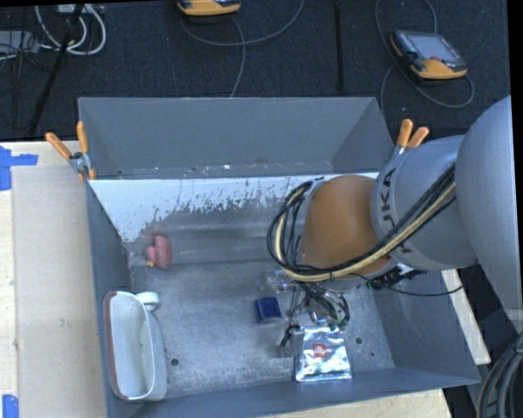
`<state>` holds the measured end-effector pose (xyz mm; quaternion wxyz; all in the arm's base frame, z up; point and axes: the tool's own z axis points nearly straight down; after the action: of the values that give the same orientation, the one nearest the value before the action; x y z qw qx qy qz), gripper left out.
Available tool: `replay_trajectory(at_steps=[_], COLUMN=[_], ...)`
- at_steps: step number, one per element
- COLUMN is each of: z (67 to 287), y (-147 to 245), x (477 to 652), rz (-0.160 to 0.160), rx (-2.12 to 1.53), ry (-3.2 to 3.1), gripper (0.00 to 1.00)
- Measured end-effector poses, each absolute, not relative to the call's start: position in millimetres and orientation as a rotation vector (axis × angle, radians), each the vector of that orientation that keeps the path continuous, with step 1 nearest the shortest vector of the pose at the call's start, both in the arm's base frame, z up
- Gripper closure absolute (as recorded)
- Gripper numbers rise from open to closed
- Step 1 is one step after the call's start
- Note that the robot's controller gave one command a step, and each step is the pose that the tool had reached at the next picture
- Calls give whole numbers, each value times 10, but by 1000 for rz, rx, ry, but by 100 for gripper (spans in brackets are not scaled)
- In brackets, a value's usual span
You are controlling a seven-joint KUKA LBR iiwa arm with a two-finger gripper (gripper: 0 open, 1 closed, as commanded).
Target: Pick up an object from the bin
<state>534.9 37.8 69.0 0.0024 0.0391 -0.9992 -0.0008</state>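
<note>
Reaching into the bin from the right, the arm is seen with its orange cover ringed by looped cables. The gripper is lowered close to the floor in the front right part of the bin. Whether it is open, closed or gripping anything cannot be told, as its tip is lost among dark wires. Two things are found nearest it: a silver foil packet, lying flat just in front of it near the front wall, and a small blue block just to its left. A pink lump is set well apart at the back left, and a long white dish is laid along the left wall.
</note>
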Motion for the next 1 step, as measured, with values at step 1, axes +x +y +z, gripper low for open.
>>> replay_trajectory(at_steps=[1], z=[693], y=[372], x=[5362], rz=[-1], rx=[123], ry=[-3137], gripper=[100])
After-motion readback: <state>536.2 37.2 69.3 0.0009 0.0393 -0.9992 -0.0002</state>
